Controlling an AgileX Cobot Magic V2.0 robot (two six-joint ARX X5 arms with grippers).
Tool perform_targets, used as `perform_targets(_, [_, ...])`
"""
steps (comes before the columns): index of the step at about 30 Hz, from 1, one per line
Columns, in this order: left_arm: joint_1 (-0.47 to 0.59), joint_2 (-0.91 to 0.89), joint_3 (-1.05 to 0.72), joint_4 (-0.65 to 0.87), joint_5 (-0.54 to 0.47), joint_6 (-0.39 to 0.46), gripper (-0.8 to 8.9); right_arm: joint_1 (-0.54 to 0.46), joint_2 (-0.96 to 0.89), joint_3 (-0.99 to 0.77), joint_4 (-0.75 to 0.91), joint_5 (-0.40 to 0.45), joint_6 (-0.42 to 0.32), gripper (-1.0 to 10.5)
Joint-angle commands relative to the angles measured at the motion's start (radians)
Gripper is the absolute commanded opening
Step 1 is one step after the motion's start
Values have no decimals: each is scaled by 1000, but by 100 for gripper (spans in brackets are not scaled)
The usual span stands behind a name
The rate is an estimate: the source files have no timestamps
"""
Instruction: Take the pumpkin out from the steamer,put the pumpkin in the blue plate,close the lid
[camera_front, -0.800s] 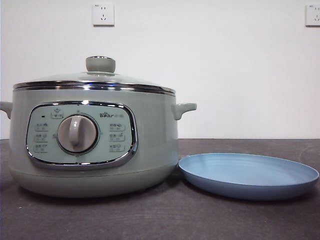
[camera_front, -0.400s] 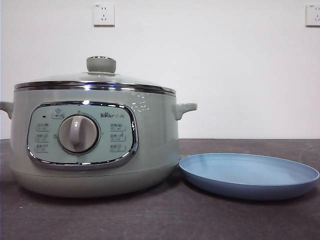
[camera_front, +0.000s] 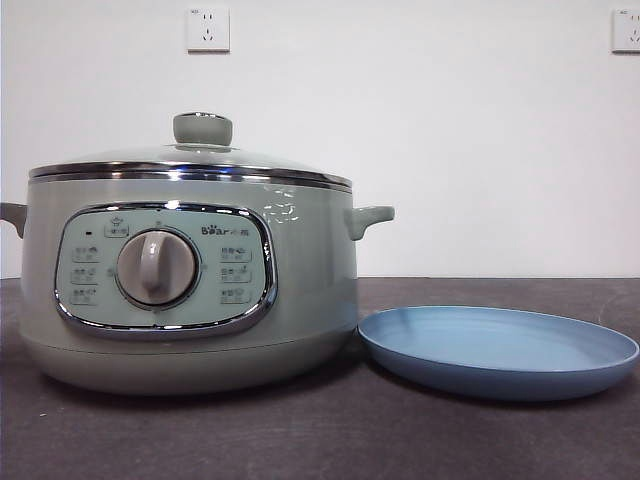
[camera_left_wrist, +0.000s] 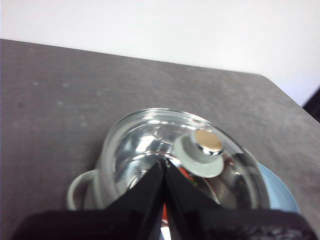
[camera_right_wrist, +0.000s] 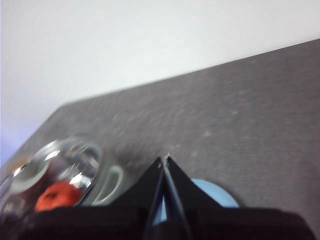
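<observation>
The sage-green steamer (camera_front: 300, 280) stands at the left of the table with its glass lid (camera_front: 190, 157) sitting on it, knob (camera_front: 202, 128) on top. Beside it on the right lies the blue plate (camera_front: 500, 350), with nothing on it. The pumpkin (camera_right_wrist: 57, 196) shows as an orange-red shape through the glass in the right wrist view. My left gripper (camera_left_wrist: 164, 162) hovers shut in front of the steamer, short of the lid (camera_left_wrist: 145, 145). High in front of the plate (camera_right_wrist: 212, 195), my right gripper (camera_right_wrist: 165, 158) is shut too. Neither arm appears in the front view.
Dark grey tabletop (camera_front: 320, 440) runs in front of the pot and plate. A white wall with two sockets (camera_front: 207, 28) stands behind. The steamer's side handle (camera_front: 368, 218) juts toward the plate.
</observation>
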Motion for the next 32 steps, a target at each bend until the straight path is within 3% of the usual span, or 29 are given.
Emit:
perform_targets(1, [2,47,55,-28,49,42,-3,1,81,90,-66,-80,-128,63])
perform_targets(5, [0,97,109,-55,134,64,24,1,179,193,-163,-105,-189,197])
perform_targets(10, [-19,119,130,-56,185,62,322,1,255,258,-211,-104,-193,420])
perform_targets(16, [-56,129,131,-51,152,58,330,2,278,266,-216,-104,-193,419])
perform_targets(19, [-82,154,145,-57,114,58,411,3,278,266,-216,-105,-193,419])
perform_targets(24, [-145,240,195,-64,87,60,414,3,278,266,-219,-104,-193,418])
perform_targets(32, [-290,437,321,-128,-104,148,413,3,278,266,-232,-104,-193,414])
